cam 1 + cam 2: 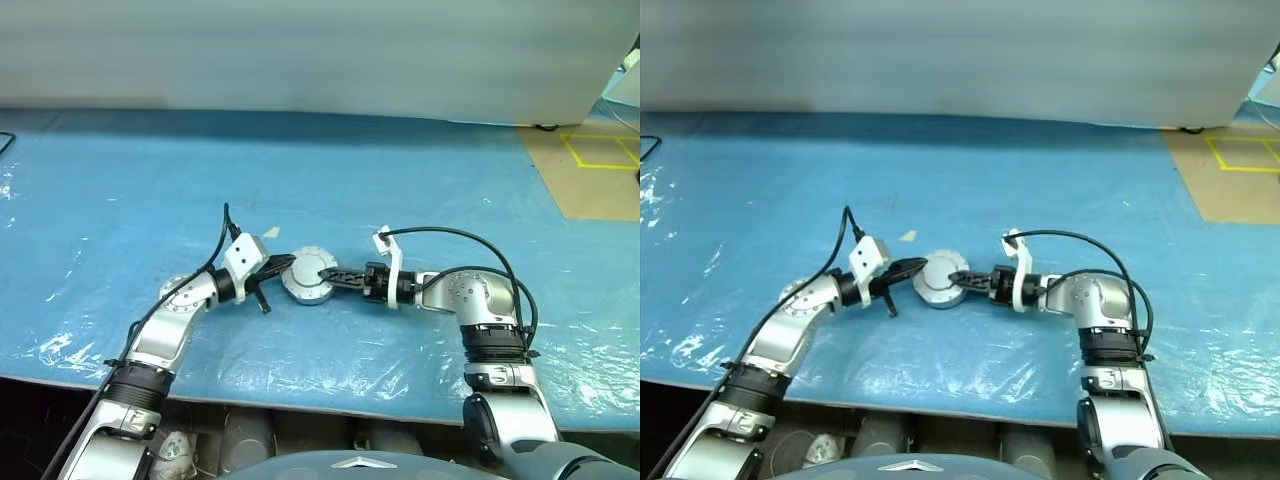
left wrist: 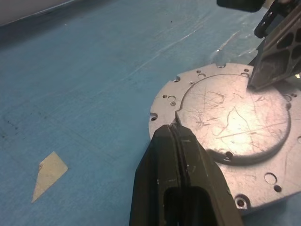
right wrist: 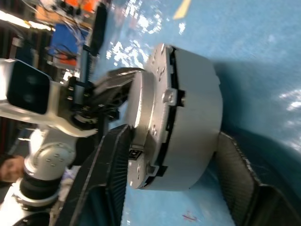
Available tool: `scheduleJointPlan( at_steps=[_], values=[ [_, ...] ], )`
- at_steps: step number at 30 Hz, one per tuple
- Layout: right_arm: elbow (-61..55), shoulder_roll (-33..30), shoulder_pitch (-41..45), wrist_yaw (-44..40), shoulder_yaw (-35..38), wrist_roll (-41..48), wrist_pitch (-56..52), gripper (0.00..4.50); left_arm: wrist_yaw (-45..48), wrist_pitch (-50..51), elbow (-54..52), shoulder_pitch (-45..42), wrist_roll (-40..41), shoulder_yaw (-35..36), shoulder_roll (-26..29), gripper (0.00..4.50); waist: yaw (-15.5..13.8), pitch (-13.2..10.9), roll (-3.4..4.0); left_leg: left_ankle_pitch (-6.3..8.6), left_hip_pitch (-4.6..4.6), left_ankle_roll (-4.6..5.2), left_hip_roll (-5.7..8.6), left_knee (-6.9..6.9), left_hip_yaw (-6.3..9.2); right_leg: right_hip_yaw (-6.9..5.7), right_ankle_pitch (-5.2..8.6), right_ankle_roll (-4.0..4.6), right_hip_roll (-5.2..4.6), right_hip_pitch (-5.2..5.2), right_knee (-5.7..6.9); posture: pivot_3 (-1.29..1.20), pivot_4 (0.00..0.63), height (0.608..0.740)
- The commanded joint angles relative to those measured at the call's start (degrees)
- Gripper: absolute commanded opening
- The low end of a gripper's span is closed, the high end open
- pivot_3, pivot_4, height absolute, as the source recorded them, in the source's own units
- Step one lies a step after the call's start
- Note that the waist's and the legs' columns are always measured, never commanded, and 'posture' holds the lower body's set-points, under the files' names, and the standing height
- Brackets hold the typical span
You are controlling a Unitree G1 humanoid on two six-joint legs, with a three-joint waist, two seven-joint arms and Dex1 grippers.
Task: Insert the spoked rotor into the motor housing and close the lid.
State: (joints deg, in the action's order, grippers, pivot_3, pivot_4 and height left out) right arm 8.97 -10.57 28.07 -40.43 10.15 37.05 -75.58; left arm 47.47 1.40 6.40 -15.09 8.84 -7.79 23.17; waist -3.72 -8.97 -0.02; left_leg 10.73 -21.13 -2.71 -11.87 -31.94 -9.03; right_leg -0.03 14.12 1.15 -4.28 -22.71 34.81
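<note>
Blue sheeting (image 1: 120,200) covers the table, and at mid-frame I see the motor housing (image 1: 308,277) with the lid (image 2: 233,117) already seated flat on top. No rotor lies loose, so I judge it inserted. My left gripper (image 2: 176,141) is clenched, tips against the lid's edge. My right gripper (image 3: 171,160) straddles the housing; whether it squeezes, I cannot tell.
</note>
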Motion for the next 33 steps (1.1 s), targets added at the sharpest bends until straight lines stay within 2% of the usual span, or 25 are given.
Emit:
scheduleJointPlan(
  at_steps=[1, 3, 10, 16, 18, 23, 27, 30, 33],
  values=[
    [-0.90, 0.27, 0.24, 0.96, -1.50, 1.11, -0.48, 1.83, 0.37, 0.12, 1.21, 0.79, -1.14, -1.47, 0.02, 0.00, -0.15, 0.01, 0.03, 0.00, 0.01, 0.00, 0.00, 0.01, 0.00, 0.00, 0.00, 0.00, 0.00, 0.00, 0.00, 0.00, 0.150, 0.740],
    [-0.25, 0.08, 0.29, 1.22, -1.24, 1.40, -0.37, 1.32, 0.26, -0.08, 1.32, 0.86, -1.27, -1.40, -0.02, 0.00, -0.23, 0.01, 0.02, 0.00, -0.02, 0.00, 0.01, 0.01, 0.00, 0.00, 0.00, -0.01, -0.01, 0.02, -0.04, 0.00, 0.150, 0.740],
    [0.59, -2.17, 0.59, -0.01, -2.60, 1.97, -0.68, 1.30, -1.64, -1.24, 2.25, 0.63, -1.42, -0.41, -0.81, 0.00, -0.24, 0.01, 0.03, 0.00, 0.01, 0.00, 0.02, 0.01, -0.01, 0.00, 0.00, -0.01, -0.02, 0.03, -0.02, 0.00, 0.150, 0.740],
    [1.39, -0.85, 0.92, 0.65, 1.03, 4.71, -0.88, 1.30, -8.83, 1.23, 3.33, -2.21, 4.96, 7.94, -5.48, 0.00, -0.21, -0.01, 0.02, 0.00, -0.03, -0.01, 0.02, 0.01, -0.01, -0.01, -0.01, -0.01, -0.02, 0.01, -0.02, 0.00, 0.150, 0.740],
    [2.06, 1.30, 1.95, 2.61, 4.87, 6.84, -0.91, 1.30, -10.60, 3.13, 3.14, -3.09, 8.05, 11.16, -6.76, 0.00, -0.13, -0.05, -0.02, 0.00, -0.16, -0.01, 0.01, 0.01, -0.02, -0.01, -0.01, -0.01, 0.00, -0.14, 0.00, 0.00, 0.150, 0.740],
    [7.01, 8.15, 7.64, 11.19, 19.74, 14.60, 0.40, 1.30, -11.49, 12.14, 0.36, -3.28, 17.89, 17.01, -8.37, 0.00, -0.17, -0.09, -0.01, -0.02, -0.65, -0.01, 0.01, -0.12, -0.01, -0.02, -0.11, -0.12, 0.04, -0.64, 0.18, 0.00, 0.150, 0.740],
    [8.04, 10.49, 9.48, 15.93, 23.33, 15.66, 4.12, 1.30, -10.14, 19.27, -3.69, -0.88, 23.29, 17.56, -8.16, 0.00, -0.40, -0.10, -0.01, -0.02, -0.75, -0.01, 0.00, -0.11, 0.00, -0.12, -0.15, -0.20, 0.02, -0.66, 0.15, 0.00, 0.150, 0.740],
    [7.22, 12.19, 10.01, 18.07, 24.60, 17.77, 5.65, 1.30, -9.48, 24.33, -6.86, 0.91, 27.09, 16.73, -8.65, 0.63, -0.45, -0.13, 0.00, -0.02, -0.83, -0.02, -0.04, -0.01, 0.04, -0.29, -0.16, -0.21, 0.03, -0.66, 0.05, 0.00, 0.150, 0.740],
    [6.54, 13.75, 10.26, 19.48, 24.97, 19.25, 6.71, 1.30, -10.81, 28.78, -9.47, 1.28, 32.00, 17.21, -11.16, 1.64, -0.36, -0.19, 0.01, -0.02, -0.88, -0.02, -0.04, -0.01, 0.07, -0.32, -0.17, -0.23, 0.02, -0.68, 0.04, 0.00, 0.150, 0.740]
  ],
)
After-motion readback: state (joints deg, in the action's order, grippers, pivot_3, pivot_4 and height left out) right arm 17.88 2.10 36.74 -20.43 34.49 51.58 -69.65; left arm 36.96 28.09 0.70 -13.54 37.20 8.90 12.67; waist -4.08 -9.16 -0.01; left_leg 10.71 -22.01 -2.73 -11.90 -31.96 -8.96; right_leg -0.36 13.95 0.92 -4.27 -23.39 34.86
